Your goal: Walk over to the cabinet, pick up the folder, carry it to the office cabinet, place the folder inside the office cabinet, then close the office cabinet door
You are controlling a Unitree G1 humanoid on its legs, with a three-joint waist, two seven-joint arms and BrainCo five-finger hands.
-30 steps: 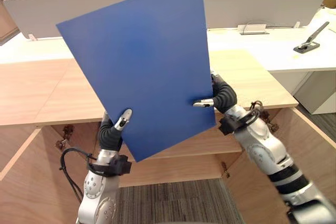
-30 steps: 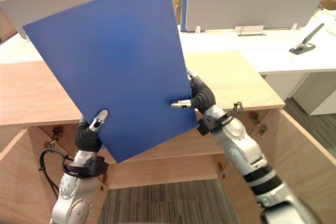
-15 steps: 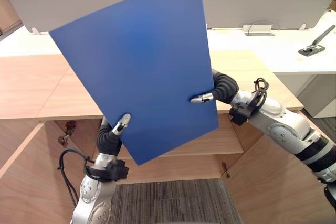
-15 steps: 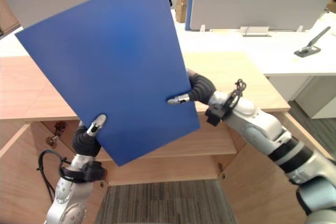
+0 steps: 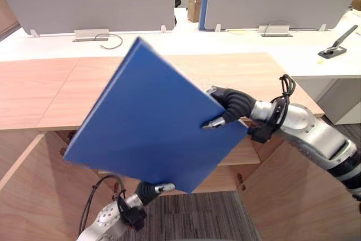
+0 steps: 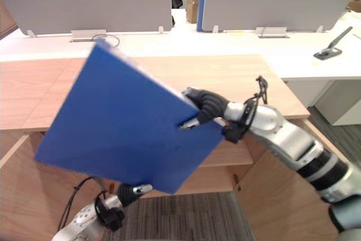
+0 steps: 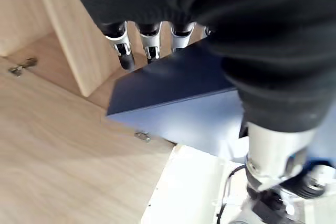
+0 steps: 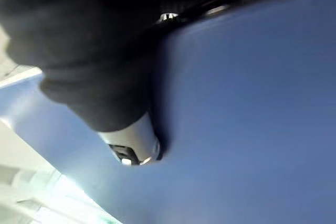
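The blue folder (image 5: 146,122) hangs in mid-air at the centre of the frame, in front of the open office cabinet (image 5: 265,77) and not yet inside it. The right hand (image 5: 232,103) carries it. Its thumb (image 8: 131,145) is pressed onto the near face at the folder's right edge and its fingers sit behind, so it is clamped on that edge.

The left hand (image 5: 151,188) is at the lower centre, just under the folder's lowest corner. In its wrist view the fingers (image 7: 124,51) look fairly straight and relaxed, with the blue sheet just past their tips. It appears to grip nothing, though I cannot tell whether the tips touch the underside.

The folder is tipped well back from upright, with its broad face turned up toward the camera. That probably lets it pass under the cabinet's top and slide onto the shelf (image 5: 242,153). A grip on one edge leaves the far end free to go in first. The right door (image 5: 287,196) stands open at the lower right.

One corner points to the upper left of the frame. The long sides seem to run from there down toward the lower right, though foreshortening makes this uncertain.
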